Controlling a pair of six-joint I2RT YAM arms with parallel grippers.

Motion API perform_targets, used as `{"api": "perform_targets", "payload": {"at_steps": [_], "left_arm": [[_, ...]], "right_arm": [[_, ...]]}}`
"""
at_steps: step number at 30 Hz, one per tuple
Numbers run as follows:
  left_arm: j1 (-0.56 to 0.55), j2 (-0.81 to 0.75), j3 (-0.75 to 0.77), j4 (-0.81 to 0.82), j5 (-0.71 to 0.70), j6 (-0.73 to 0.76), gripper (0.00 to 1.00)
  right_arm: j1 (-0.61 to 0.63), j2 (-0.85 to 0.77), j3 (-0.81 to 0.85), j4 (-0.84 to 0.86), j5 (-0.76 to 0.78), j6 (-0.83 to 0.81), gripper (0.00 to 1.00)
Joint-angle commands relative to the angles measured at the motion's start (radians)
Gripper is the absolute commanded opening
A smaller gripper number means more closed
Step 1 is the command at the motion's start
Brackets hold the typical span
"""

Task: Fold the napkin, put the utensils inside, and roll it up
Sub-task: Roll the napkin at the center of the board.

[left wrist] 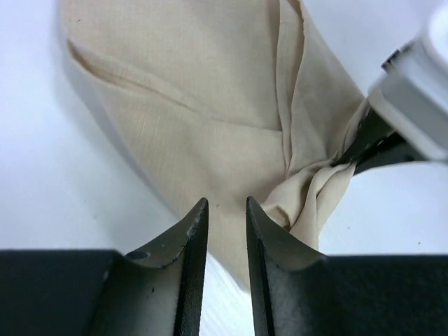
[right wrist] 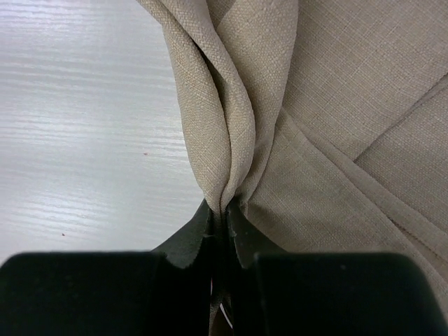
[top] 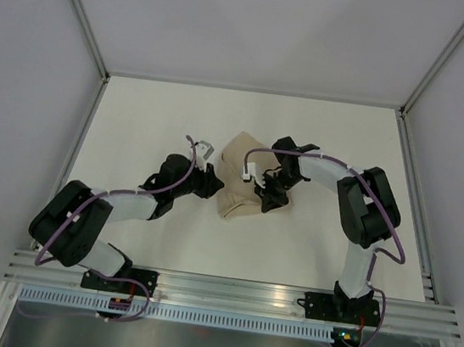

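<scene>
Napkin [right wrist: 315, 105], one, pinched by right end effector [right wrist: 220, 218]

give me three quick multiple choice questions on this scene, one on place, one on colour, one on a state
1. The napkin lies: A mid-table, with the left gripper at its left edge and the right gripper on its right part; B draped over an arm; C in a far corner.
2. The napkin is: A teal; B beige; C red.
3. The right gripper is: A wide open; B shut on a napkin fold; C out of view.

1 A, the top view shows a gripper at each side.
2 B, it is plain beige in every view.
3 B, the right wrist view shows the jaws pinching gathered cloth.
</scene>
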Motion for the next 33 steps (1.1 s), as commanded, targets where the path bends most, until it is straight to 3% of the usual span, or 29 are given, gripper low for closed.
{"api": "perform_targets", "payload": {"at_steps": [1, 4, 7, 15, 19, 24, 33], "left_arm": [[-0.035, -0.095, -0.099, 0.271, -0.123, 0.017, 0.33], [-0.079, -0.118, -0.131, 0.328, -0.155, 0.110, 0.31], [-0.189, -0.130, -0.138, 0.366, -0.215, 0.228, 0.40], [-0.358, -0.039, -0.050, 0.287, -0.307, 0.532, 0.42], [-0.455, 0.046, 0.014, 0.215, -0.376, 0.672, 0.48], [-0.501, 0.143, 0.121, 0.113, -0.403, 0.767, 0.52], [-0.541, 0.215, 0.166, -0.002, -0.386, 0.819, 0.52]], "right_arm": [[-0.023, 0.094, 0.088, -0.165, -0.079, -0.061, 0.00], [-0.046, 0.163, 0.142, -0.249, -0.107, -0.081, 0.00], [-0.063, 0.234, 0.238, -0.352, -0.137, -0.105, 0.00], [-0.083, 0.375, 0.357, -0.470, -0.163, -0.154, 0.01], [-0.086, 0.424, 0.417, -0.533, -0.162, -0.170, 0.01], [-0.095, 0.473, 0.476, -0.581, -0.170, -0.164, 0.00], [-0.103, 0.531, 0.530, -0.613, -0.156, -0.135, 0.01]]}}
